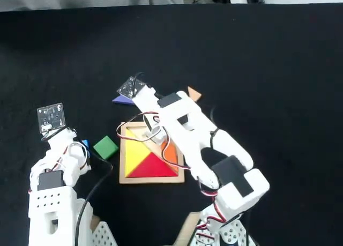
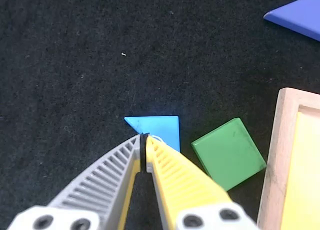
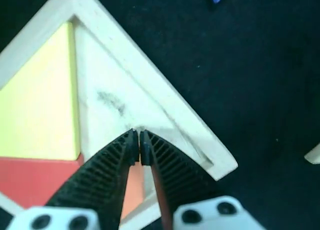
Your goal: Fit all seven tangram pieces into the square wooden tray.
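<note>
Tray (image 1: 150, 179) is sitting lower centre of the high view, approx half filled — yellow triangle (image 1: 135, 152) and red triangle (image 1: 153, 165) are lying inside, w/ an orange piece (image 1: 170, 152) along the right side, partly hidden under the right arm. Four pcs are waiting outside. Green square (image 1: 105, 147) is lying just left of the tray, w/ the small blue triangle (image 2: 159, 129) beside it, further left. Purple triangle (image 1: 123, 100) is lying above the tray's upper-left corner, and a tan-orange triangle (image 1: 194, 93) is sitting up and to the right, well apart from the tray.

Right gripper (image 3: 138, 140) is hanging over the bare upper corner of the tray, jaws pressed together, holding nothing. Left gripper (image 2: 145, 140) is hovering at the blue triangle's edge, jaws likewise closed and empty.

Step in hand, by my reading: filling the empty upper part of the tray, prob. w/ one of the nearby loose pcs. Next move is calling for opened jaws and a descent astride the blue triangle or the green square — then a rotated placement so its edges are sitting flush against the yellow triangle and the rim.
</note>
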Robot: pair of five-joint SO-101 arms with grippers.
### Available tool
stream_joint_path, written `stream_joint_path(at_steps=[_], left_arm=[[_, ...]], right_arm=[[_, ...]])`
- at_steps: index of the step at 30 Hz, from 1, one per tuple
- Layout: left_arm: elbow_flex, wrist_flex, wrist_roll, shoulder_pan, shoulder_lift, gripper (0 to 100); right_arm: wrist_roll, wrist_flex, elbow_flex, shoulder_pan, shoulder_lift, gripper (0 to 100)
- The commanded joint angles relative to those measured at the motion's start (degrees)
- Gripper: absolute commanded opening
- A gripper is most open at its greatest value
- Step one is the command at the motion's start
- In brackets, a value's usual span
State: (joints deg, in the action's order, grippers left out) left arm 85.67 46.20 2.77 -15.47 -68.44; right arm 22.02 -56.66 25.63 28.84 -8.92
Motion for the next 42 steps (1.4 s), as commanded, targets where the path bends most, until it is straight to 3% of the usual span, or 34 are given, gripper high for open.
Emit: stream_joint_path(at_steps=[1,12,18,24,35,42], left_arm=[[-1.10,-0.97,0.44,0.84,-0.62,3],[-1.10,-0.97,0.44,0.84,-0.62,3],[-1.10,-0.97,0.44,0.84,-0.62,3],[-1.01,-0.97,0.44,0.84,-0.62,3],[-1.01,-0.97,0.44,0.84,-0.62,3],[-1.01,-0.97,0.44,0.84,-0.62,3]], right_arm=[[0.88,-2.11,-1.98,-1.76,5.05,1.0],[0.97,0.53,2.42,-4.22,6.64,1.0],[0.70,-1.49,5.67,-4.40,17.98,1.0],[0.44,12.75,18.15,-2.81,26.68,1.0],[0.44,10.55,7.69,-0.09,9.27,1.0],[0.79,9.23,6.64,-0.18,6.99,1.0]])
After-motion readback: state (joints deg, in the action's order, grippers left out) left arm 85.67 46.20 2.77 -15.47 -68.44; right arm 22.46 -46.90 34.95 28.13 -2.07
